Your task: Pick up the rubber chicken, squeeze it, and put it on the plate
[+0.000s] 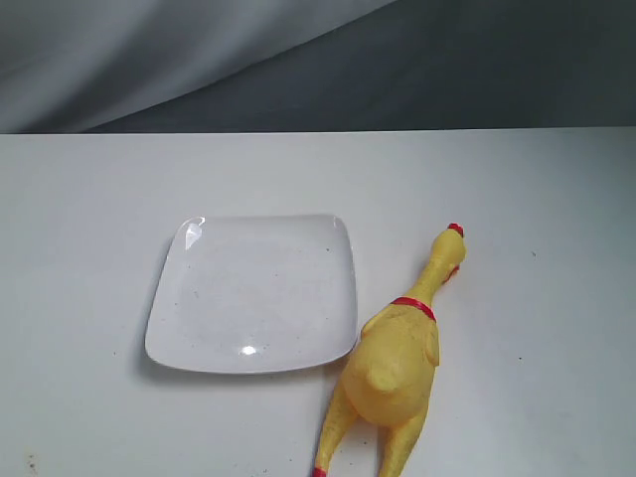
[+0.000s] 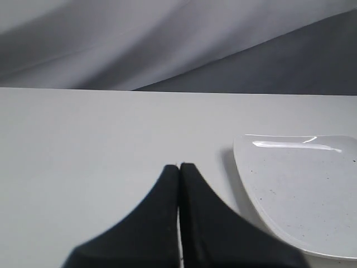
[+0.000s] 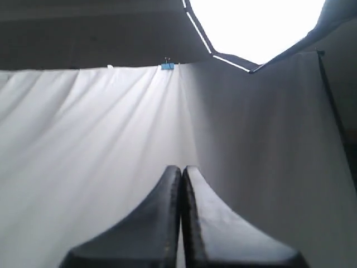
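Note:
The yellow rubber chicken (image 1: pixel 395 363) lies on the white table just right of the plate, red comb pointing away, red feet cut off at the near edge. Its body touches or nearly touches the plate's right rim. The glossy white square plate (image 1: pixel 199 353) rests flat and holds nothing; its rim (image 2: pixel 242 167) also shows in the left wrist view. My left gripper (image 2: pixel 179 166) is shut with nothing in it, well above the table. My right gripper (image 3: pixel 182 167) is shut and empty, raised toward the backdrop. Neither gripper shows in the exterior view.
A white cloth backdrop (image 3: pixel 83 139) and a grey one (image 1: pixel 477 70) hang behind the table. A bright lamp panel (image 3: pixel 256 22) sits overhead. The white tabletop (image 1: pixel 99 199) stretches left of and behind the plate.

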You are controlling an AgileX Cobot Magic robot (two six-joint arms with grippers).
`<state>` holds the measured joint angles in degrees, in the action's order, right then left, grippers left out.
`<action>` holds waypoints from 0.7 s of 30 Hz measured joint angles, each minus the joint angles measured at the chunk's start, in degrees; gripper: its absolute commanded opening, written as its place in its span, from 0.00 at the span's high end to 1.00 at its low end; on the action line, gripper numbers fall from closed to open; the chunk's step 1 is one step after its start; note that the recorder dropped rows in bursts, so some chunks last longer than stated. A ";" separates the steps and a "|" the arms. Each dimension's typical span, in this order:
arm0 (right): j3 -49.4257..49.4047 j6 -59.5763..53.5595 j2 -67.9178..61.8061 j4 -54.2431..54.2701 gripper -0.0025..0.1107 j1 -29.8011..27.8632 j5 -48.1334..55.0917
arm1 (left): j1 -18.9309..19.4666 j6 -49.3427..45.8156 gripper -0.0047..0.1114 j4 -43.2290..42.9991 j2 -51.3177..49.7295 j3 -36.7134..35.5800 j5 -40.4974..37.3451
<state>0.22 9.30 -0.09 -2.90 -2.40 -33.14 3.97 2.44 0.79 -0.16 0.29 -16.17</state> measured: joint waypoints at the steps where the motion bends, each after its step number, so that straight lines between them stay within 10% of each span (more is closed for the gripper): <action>1: 0.00 4.64 0.00 0.00 0.98 0.00 -0.63 | 0.00 0.00 0.96 0.00 0.00 0.00 0.00; 6: 0.61 18.59 0.00 -0.04 0.98 0.00 1.58 | 0.00 0.00 0.96 0.00 0.00 0.00 0.00; 10: 11.30 19.35 -1.65 -0.14 0.98 0.12 24.15 | 0.00 0.00 0.96 0.00 0.00 0.00 0.00; 21: 44.21 3.93 -33.70 0.20 0.98 18.19 57.61 | 0.00 0.00 0.96 0.00 0.00 0.00 0.00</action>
<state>44.44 13.23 -33.79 -2.70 15.79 24.47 3.97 2.44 0.79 -0.16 0.29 -16.17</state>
